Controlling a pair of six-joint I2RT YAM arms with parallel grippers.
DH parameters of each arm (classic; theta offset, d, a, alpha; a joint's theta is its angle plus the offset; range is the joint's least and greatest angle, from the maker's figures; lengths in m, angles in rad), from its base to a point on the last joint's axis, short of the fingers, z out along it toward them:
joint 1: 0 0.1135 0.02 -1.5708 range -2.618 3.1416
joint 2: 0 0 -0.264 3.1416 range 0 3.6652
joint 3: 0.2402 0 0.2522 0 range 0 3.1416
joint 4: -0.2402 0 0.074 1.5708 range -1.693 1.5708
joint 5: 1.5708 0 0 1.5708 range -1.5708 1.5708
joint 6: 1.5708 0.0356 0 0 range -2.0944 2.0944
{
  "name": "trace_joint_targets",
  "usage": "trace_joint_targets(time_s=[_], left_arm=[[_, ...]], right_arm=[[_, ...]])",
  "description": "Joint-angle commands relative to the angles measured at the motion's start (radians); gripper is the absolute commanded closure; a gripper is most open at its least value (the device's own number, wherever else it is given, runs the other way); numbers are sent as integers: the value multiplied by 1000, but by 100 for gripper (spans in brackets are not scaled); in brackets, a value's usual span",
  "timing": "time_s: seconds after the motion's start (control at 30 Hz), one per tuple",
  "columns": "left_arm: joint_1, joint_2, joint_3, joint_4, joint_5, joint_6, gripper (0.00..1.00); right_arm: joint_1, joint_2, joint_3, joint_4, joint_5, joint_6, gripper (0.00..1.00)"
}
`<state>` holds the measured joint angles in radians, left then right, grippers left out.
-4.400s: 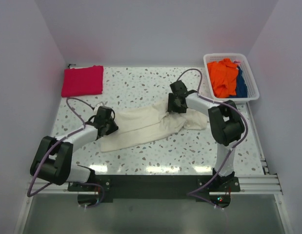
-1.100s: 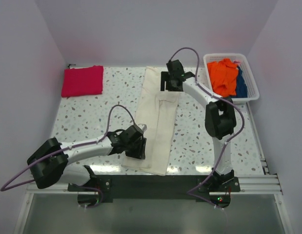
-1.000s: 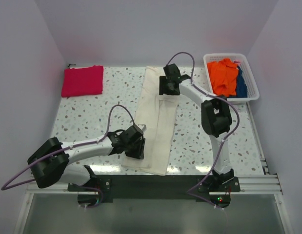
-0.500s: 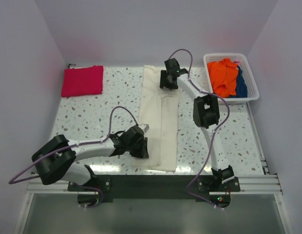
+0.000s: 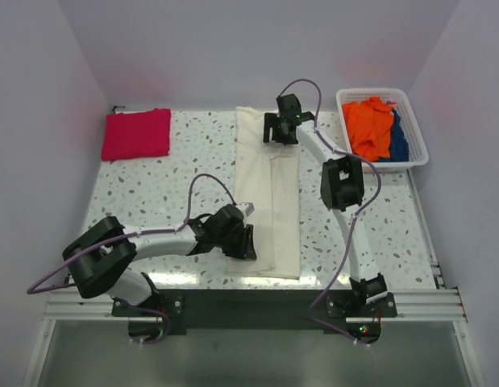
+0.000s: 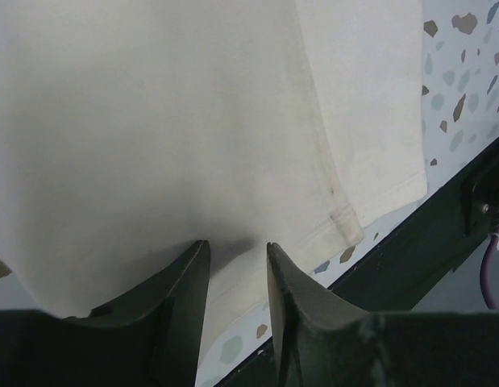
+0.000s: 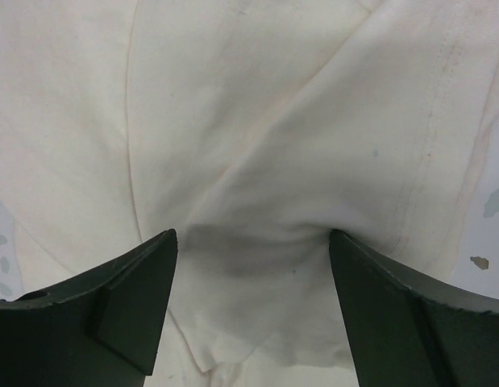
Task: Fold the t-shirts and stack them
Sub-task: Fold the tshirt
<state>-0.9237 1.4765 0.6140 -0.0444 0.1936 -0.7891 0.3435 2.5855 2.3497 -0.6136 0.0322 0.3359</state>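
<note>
Cream-white t-shirt (image 5: 269, 193) lies lengthwise, left gripper (image 6: 235, 247) partly open over its near edge, right gripper (image 7: 251, 236) spread wide.

Overhead view looks down; both wrist views closely share cream shirt (image 5: 269, 201).

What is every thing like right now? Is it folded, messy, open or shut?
cream-white t-shirt: folded into a long strip, lying flat on the table.
crimson-pink t-shirt: folded, in the far left corner.
left gripper: partly open, over the cream-white t-shirt's near end.
right gripper: open, over that shirt's far end.
basket: holds crumpled orange clothes and blue clothes.
</note>
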Motion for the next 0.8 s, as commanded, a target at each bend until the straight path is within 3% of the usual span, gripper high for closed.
trace_joint_targets(time_s=[0.0, 0.13, 0.23, 0.33, 0.43, 0.47, 0.57, 0.77], left_arm=[[-4, -56, 50, -156, -58, 34, 56], [-4, -168, 105, -270, -146, 34, 52], [-4, -218, 121, -365, -228, 25, 52], [-3, -240, 107, -423, -267, 27, 56], [-3, -236, 86, -445, -273, 37, 60], [-3, -232, 81, -445, -272, 42, 61], [-3, -222, 66, -443, -256, 62, 61], [-3, -200, 58, -436, -243, 108, 53]], right_arm=[[-17, -109, -13, -38, -9, -35, 19], [-17, -241, -41, -69, -3, -40, 11], [-15, -386, -131, -89, 3, -20, 11], [12, -536, -370, -54, 8, 9, 11], [38, -763, -788, 24, 17, 67, 19], [49, -828, -876, 49, 17, 89, 25], [129, -1043, -1178, 113, 44, 152, 28], [325, -1307, -1525, 89, 78, 293, 34]])
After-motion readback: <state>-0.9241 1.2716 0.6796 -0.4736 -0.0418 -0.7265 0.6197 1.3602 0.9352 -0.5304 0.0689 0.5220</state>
